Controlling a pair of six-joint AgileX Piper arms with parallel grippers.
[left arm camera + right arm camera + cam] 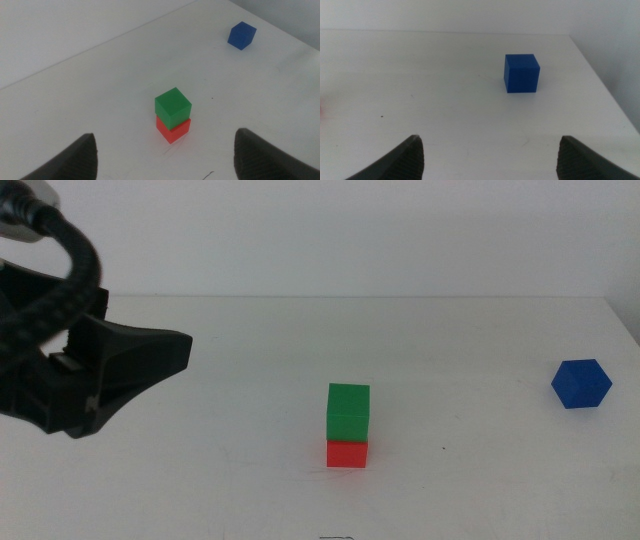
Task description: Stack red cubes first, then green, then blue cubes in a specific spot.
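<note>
1. My left tool (165, 155) hung above the plain matte white surface (250, 480), its two dark jaws spread wide and holding nothing; in the middle view its arm filled the left side of the picture.
2. Ahead of that tool, between the lines of its jaws but clear of them, stood a small matte green cube (173, 106) resting squarely on top of a small matte bright-red cube (173, 130).
3. In the middle view this two-cube stack sat near the centre of the surface, the green cube (348, 412) on the red cube (347, 453), their edges roughly in line.
4. My right tool (490, 155) also had its jaws spread apart with nothing between them, and it did not show in the middle view.
5. In front of it, well apart from the jaws, a small matte dark-blue cube (521, 73) sat alone on the surface near its right edge.
6. In the middle view the blue cube (581, 384) lay far to the right, well apart from the stack.
</note>
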